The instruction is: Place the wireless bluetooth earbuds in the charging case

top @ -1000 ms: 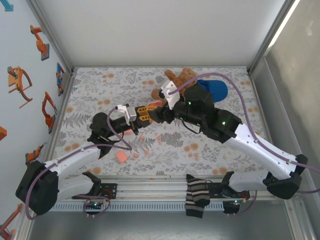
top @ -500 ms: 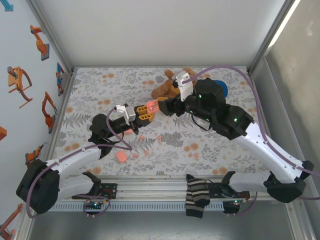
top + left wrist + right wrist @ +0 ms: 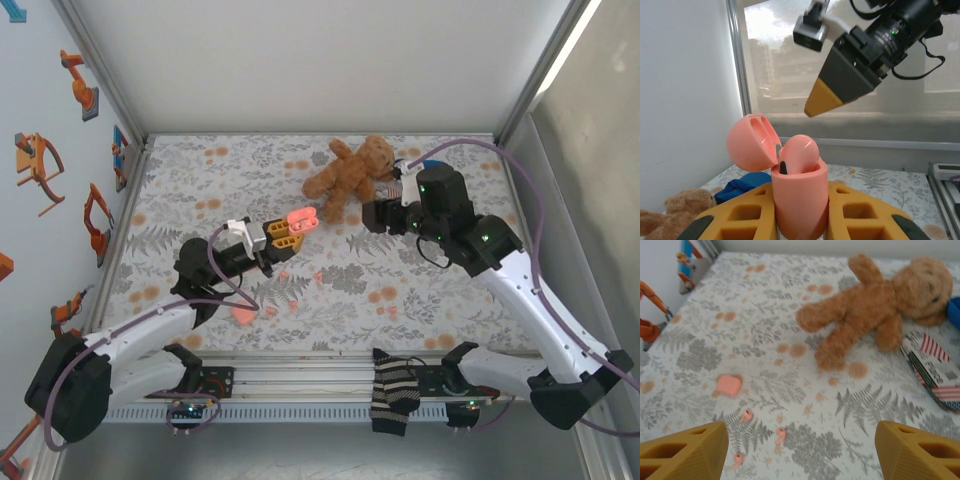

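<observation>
**Item 1, my left gripper (image 3: pixel 285 232) (image 3: pixel 800 215).** The jaws are clamped narrow on the salmon-pink rounded plastic charging case (image 3: pixel 300 218) (image 3: pixel 799 200). I hold it upright above the table with its lid (image 3: pixel 751 142) hinged back. One tiny salmon-pink plastic earbud (image 3: pixel 800 150) sits in the case mouth, its top proud of the rim.

**Item 2, my right gripper (image 3: pixel 375 215) (image 3: pixel 801 440).** The ochre ribbed fingers (image 3: pixel 685 450) are spread wide with nothing between them. It hangs just beside the brown plush teddy bear (image 3: pixel 350 175) (image 3: pixel 875 310), well apart from the held case, with open air between.

**Item 3, loose earbuds.** Three (image 3: pixel 746 415) (image 3: pixel 781 435) (image 3: pixel 737 459) lie apart on the grey floral tablecloth (image 3: pixel 190 180) below my right fingers. They are near a closed pink rounded-square case (image 3: pixel 729 385).

**Item 4, edges.**
- Far side: the white back wall (image 3: pixel 320 60).
- Left side: a pale wall with orange stickers (image 3: pixel 40 160).
- Near side: a metal rail (image 3: pixel 300 385) with a striped sock (image 3: pixel 393 400) draped over it.
- Beside the bear: a red-and-white striped packet (image 3: pixel 935 365).
- Broadest open cloth: between the bear and the left wall.
</observation>
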Robot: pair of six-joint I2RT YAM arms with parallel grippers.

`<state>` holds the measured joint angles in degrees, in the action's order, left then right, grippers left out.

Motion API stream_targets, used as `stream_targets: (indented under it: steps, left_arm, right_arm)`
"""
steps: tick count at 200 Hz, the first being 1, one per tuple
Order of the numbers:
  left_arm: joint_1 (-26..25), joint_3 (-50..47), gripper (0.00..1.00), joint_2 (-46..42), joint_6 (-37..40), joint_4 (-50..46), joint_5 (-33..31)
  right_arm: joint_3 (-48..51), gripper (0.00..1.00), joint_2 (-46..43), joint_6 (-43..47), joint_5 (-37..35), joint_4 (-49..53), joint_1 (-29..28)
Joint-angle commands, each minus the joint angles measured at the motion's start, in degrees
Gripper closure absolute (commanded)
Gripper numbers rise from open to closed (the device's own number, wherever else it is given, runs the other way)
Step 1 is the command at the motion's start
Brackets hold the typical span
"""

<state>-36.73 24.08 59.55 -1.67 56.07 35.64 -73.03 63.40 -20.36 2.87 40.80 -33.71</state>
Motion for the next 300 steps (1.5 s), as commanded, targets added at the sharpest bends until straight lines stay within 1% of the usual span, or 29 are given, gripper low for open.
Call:
stream_targets:
  steps: [1, 21, 33, 63, 88, 103, 155, 200, 300]
  left_arm:
    - [-0.2, -0.7, 1.00, -3.9, 2.5, -3.6, -0.5]
    - [-0.3, -1.0, 1.00, -7.0, 3.9, -7.1, -0.7]
    - [-0.3, -1.3, 1.00, -8.6, 4.7, -8.7, -0.9]
    - [-0.3, -1.6, 1.00, -12.5, 6.2, -12.2, -1.3]
    - [-0.3, -1.6, 1.00, -14.7, 7.2, -14.3, -1.3]
    - [-0.3, -1.8, 1.00, -15.4, 7.5, -14.8, -1.3]
    - [-0.3, -1.8, 1.00, -15.9, 8.0, -15.2, -1.0]
    - [-0.3, -1.7, 1.00, -15.3, 8.4, -15.5, -0.4]
    - [-0.3, -1.7, 1.00, -15.4, 8.6, -16.0, -0.4]
  right_arm:
    - [3.3, 0.24, -1.2, -3.9, 1.2, 6.1, 2.1]
    - [6.2, 0.24, -0.9, -6.1, 2.8, 9.1, 3.8]
    - [7.5, 0.27, -0.2, -6.6, 3.6, 11.4, 4.5]
    - [11.7, 0.28, 1.5, -7.5, 3.9, 15.0, 4.9]
    - [16.1, 0.30, 2.8, -9.9, 4.8, 14.8, 5.1]
    - [18.8, 0.34, 3.8, -11.2, 5.2, 14.4, 5.1]
    - [26.8, 0.39, 6.6, -14.3, 6.5, 9.3, 5.0]
    - [29.2, 0.46, 11.6, -14.3, 8.2, 5.6, 5.0]
    - [30.3, 0.50, 16.9, -13.6, 6.6, 4.0, 4.4]
